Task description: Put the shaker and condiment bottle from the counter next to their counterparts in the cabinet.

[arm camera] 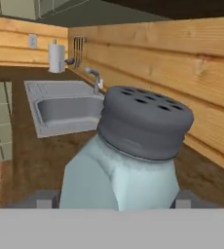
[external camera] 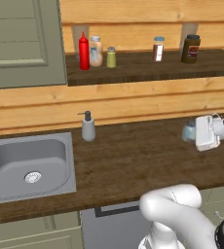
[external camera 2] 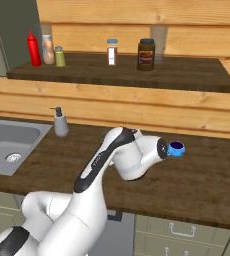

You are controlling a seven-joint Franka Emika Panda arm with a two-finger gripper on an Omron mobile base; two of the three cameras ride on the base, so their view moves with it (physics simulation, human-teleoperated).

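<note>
1. The condiment bottle already stands on the cabinet shelf, far up and left of the fingers, just beside the peach bottle and yellow-green shaker.
2. The soap dispenser and sink lie left of the fingers on the counter.
3. The shaker sits between the fingers, its long axis tilted, cap away from the palm; the gripper appears clenched on it.
4. Fingertips are mostly cut off, and the shaker's base is hidden, so contact with the counter is unclear.
</note>
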